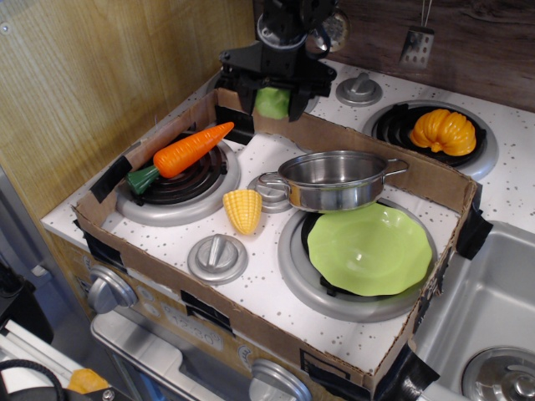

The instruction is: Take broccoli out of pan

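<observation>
- The surface (276,288) is a white speckled toy stove top, fenced by a low cardboard wall (209,288) taped at its corners.
- Taking the pan (334,178) as the landmark: it is a shiny steel pan with two loop handles, sitting near the middle of the fenced area, and nothing shows inside it.
- Just in front of the pan and slightly right, a lime-green scalloped plate (370,248) lies on a burner, the pan's near edge overlapping the plate's far rim.
- Left of the pan, close to its left handle, a yellow corn cob (243,210) rests on the white top.
- In front of the corn, further from the pan, a grey knob (216,256) stands on the stove.
- Well to the left of the pan, an orange carrot (185,152) with a green end lies slanted across a black coil burner.
- Behind the pan and to its left, above the cardboard's far wall, the black tool (274,98) pinches the broccoli (272,101), which is held in the air, clear of the pan.
- Behind the pan to the right, outside the cardboard, an orange pumpkin (443,130) sits on a rear burner.
</observation>
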Tool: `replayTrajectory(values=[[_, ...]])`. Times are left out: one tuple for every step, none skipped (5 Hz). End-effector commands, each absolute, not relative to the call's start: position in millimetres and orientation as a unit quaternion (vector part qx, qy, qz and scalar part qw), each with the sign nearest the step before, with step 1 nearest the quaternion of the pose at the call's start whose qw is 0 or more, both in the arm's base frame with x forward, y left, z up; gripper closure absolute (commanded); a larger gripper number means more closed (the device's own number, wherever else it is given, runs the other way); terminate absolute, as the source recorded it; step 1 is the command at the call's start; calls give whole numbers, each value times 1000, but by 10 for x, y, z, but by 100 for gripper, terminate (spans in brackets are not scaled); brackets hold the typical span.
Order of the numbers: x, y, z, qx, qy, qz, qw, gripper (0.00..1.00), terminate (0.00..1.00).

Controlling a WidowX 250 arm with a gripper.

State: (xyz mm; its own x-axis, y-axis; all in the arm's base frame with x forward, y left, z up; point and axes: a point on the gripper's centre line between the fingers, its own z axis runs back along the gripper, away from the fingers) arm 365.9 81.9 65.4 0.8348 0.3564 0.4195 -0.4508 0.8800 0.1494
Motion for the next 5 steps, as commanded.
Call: replayTrajectory(values=[[3612,740,679,127,-210,255,935,100,0],[3648,743,613,110,-211,242,941,100,0],[3705,744,542,86,-213,217,949,0,0],[3731,745,574,97,-216,210,949,0,0],[3745,741,718,111,-208,202,951,0,0]])
